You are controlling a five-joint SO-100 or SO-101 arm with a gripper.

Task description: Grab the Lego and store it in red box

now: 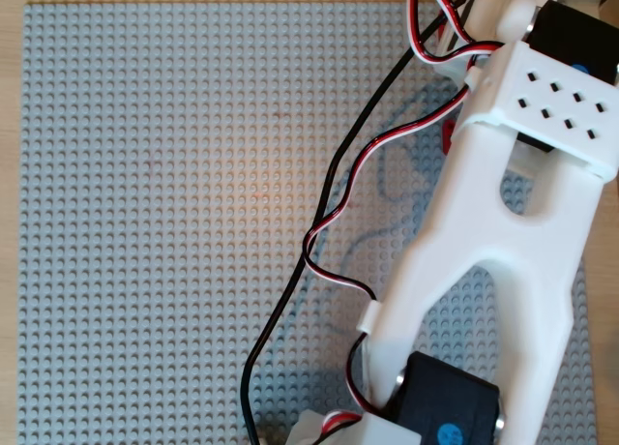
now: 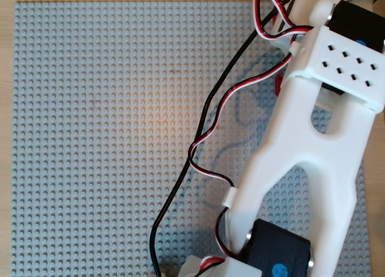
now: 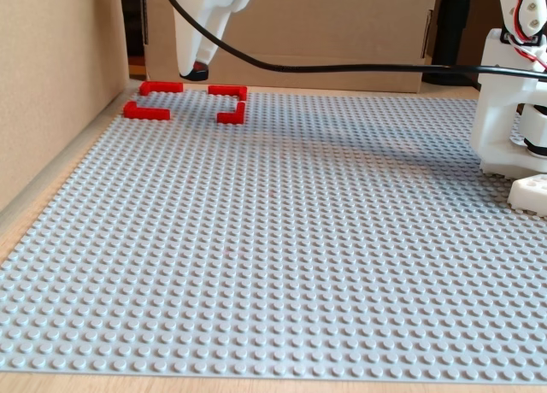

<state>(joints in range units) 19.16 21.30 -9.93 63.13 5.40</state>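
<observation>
Hand (image 3: 197, 71) hovers right above the red box (image 3: 227, 92) at the surface's (image 3: 282, 239) far corner, something dark at its tip, possibly the Lego; grasping or released, I cannot tell. Storing looks close, unconfirmed.

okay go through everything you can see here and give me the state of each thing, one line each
gripper: hanging above the red box, something dark at its tip; open or shut unclear.
red box: red corner pieces flat on the baseplate, gaps between them.
Lego: not clearly visible in any view.
grey baseplate: flat, bare across the middle.
black cable: slack, hanging above the baseplate.
</observation>
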